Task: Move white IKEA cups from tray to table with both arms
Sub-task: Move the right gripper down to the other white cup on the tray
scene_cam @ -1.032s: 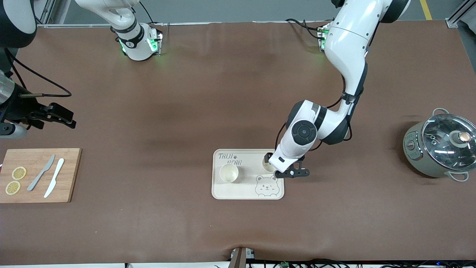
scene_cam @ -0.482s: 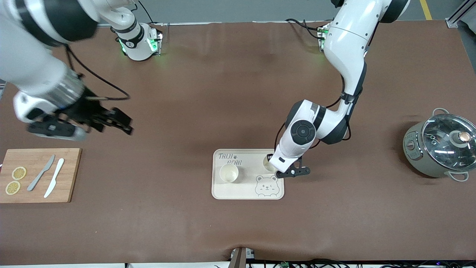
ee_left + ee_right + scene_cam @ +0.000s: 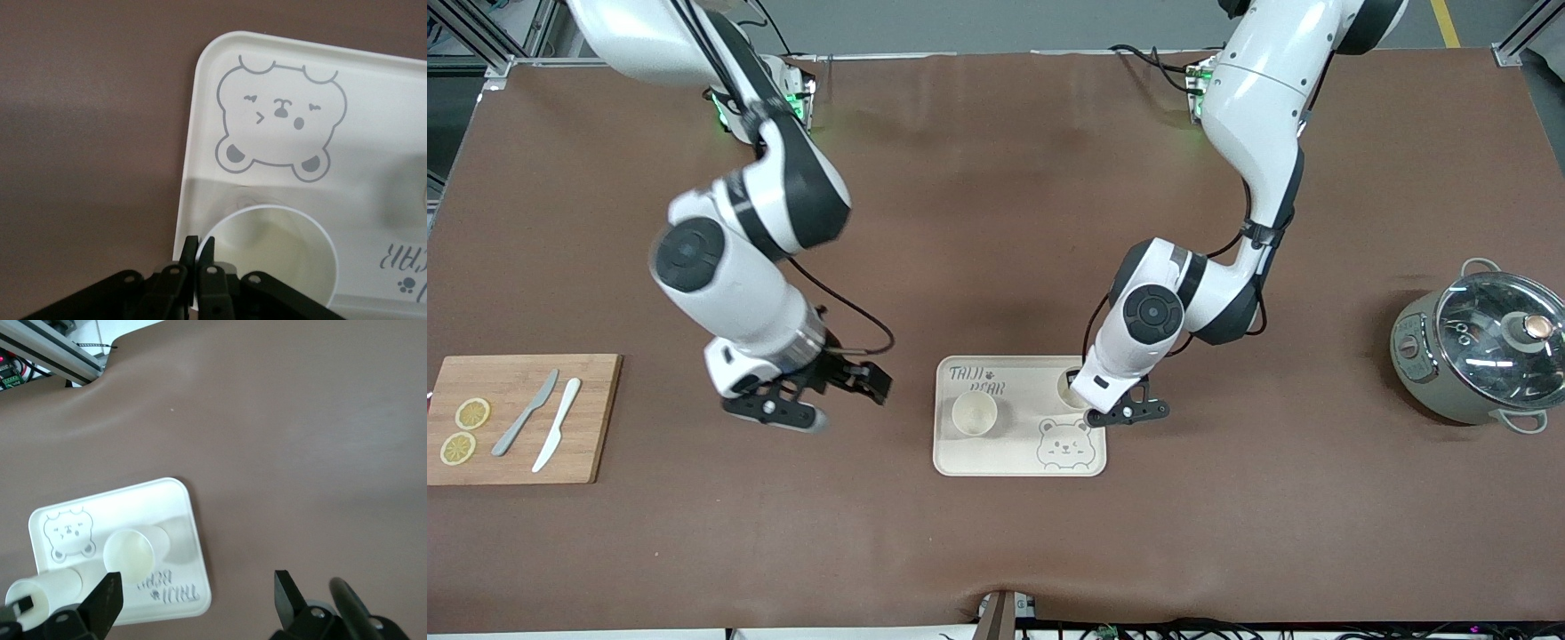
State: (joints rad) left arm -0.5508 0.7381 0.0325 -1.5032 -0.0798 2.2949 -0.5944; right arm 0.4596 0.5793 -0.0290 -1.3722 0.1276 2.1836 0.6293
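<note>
Both cups sat upright on the tray (image 3: 960, 458), which lay on the table (image 3: 996, 551) nearer the front camera than either arm's base. The free cup (image 3: 974, 413) stood at the tray's end toward the right arm, rim up, no long axis to line up with. Right gripper (image 3: 845, 391) hung over bare table just beside that tray end, jaws wide apart and holding nothing; the free cup lay straight off its open jaws, so the right arm was clearly the nearer one. The other cup (image 3: 1071, 388) sat slightly farther back at the tray's other end, with the left gripper (image 3: 198, 257) pinched closed on its rim wall.
</note>
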